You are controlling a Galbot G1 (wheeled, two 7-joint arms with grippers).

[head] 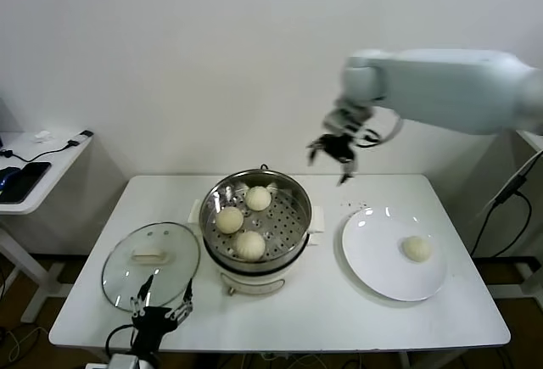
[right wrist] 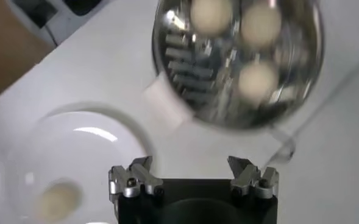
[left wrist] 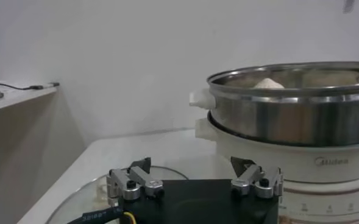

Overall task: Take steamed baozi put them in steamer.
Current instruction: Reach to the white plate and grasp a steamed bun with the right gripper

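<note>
While three steamed baozi [head: 244, 221] sit on the perforated tray inside the steamer [head: 299, 194], one last bun [head: 416, 248] lies alone on the white plate [head: 373, 259], and that bun is what the coming move turns on. The right gripper [head: 333, 152] hangs in the air above the table [head: 339, 318], between steamer and plate, its jaws spread apart and holding nothing; the right wrist view shows its fingers [right wrist: 130, 180] wide with the steamer on one side below and the plate with its bun on the other. From that gripper the bun lies lower, further toward the robot's right and nearer the robot's body, so I judge the reach calls for a swing outward and a descent. Being round, the bun offers no long axis to line the jaws against (any approach angle should serve). The left gripper [head: 161, 310] rests low at the near edge beside the glass lid [head: 150, 265], jaws also apart and empty, well apart from the plate, so the right arm is plainly nearer.
</note>
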